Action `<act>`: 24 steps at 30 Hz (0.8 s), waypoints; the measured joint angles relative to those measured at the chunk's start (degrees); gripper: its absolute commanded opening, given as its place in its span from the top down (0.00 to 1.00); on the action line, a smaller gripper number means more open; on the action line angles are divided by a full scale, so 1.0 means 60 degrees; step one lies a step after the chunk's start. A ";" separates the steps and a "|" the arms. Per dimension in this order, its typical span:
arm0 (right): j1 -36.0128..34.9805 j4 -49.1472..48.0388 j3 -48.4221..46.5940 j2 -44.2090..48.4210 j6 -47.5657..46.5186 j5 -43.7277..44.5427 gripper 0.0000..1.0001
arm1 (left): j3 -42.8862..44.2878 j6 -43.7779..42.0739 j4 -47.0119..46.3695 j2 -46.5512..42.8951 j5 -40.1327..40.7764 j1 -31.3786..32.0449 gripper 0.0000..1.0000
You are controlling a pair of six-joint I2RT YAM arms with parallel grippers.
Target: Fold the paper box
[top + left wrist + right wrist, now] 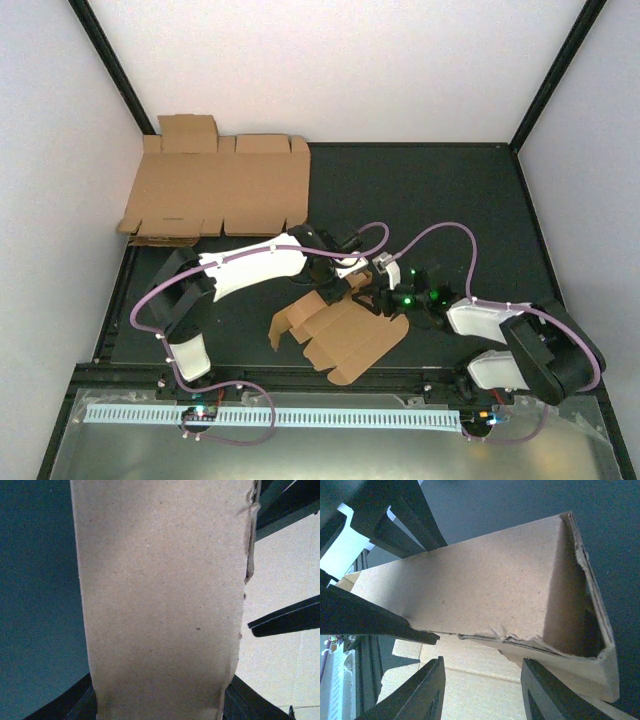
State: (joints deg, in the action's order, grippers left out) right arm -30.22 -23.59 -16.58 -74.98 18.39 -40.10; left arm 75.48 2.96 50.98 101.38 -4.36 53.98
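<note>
Cardboard sits in the middle of the dark table (pixel 450 200): the paper box (pixel 345 335) lies there half folded, close to the near edge and between the 2 arms. Part of it is flat on the table, with small flaps sticking out on the left. The far part is folded up, and both arms reach in to that part, 1 from each side.

The left gripper (pixel 160 682) has a plain brown wall of the box between its 2 fingers (pixel 75 705). The wall fills the whole gap from edge to edge, so this gripper is holding the box with its jaws partly apart.

The right gripper (pixel 482 662) is just beside it. From its own camera the folded part looks like a long sleeve (the end on the right is open, a bit torn and crumpled). The bottom edge of that sleeve hangs right over the gap between the right fingers (pixel 430 690), which stand partly apart. 1 finger looks close to the cardboard, but the pictures do not show if they pinch it, so nobody can tell.

A pile of bigger flat brown sheets (pixel 220 185) lies in the far left corner, well apart from the box. Purple cables (pixel 440 232) loop over both arms.
</note>
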 measured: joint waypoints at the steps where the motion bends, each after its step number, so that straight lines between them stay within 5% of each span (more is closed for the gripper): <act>1: -0.0007 -0.0200 0.0073 -0.0058 0.0033 -0.0004 0.55 | 0.0000 0.0000 -0.0004 0.0000 -0.0011 -0.0004 0.53; 24: -0.0328 -0.0627 0.0160 -0.0317 -0.0204 0.0346 0.55 | 0.0000 0.0127 -0.0047 0.0000 -0.1366 -0.0404 0.52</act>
State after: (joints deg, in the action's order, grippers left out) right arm -32.18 -27.35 -15.62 -76.88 17.17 -38.02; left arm 75.48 3.73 50.70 101.38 -12.56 51.55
